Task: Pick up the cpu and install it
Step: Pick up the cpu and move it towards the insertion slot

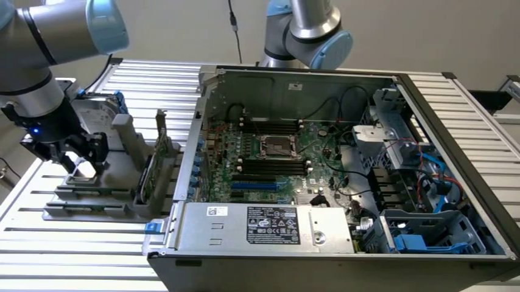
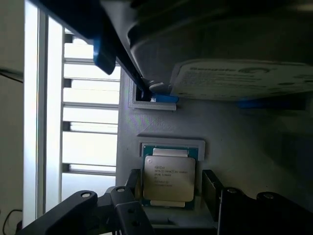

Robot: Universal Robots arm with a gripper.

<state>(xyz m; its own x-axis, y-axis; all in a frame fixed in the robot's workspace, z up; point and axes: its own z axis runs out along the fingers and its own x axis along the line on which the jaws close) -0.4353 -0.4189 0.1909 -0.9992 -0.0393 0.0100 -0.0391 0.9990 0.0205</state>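
The black gripper (image 1: 80,165) is hovering, jaws spread wide, straddling the small flat silver-topped cpu (image 2: 168,177) in a grey tray (image 2: 161,122).

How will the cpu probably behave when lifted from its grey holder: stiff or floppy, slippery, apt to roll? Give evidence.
The cpu looks like a flat, metal-topped plate, so it is probably stiff, not floppy. Its smooth top and thin edges may prove slippery for the open gripper straddling it. Lying flat in the grey holder, it should not roll.
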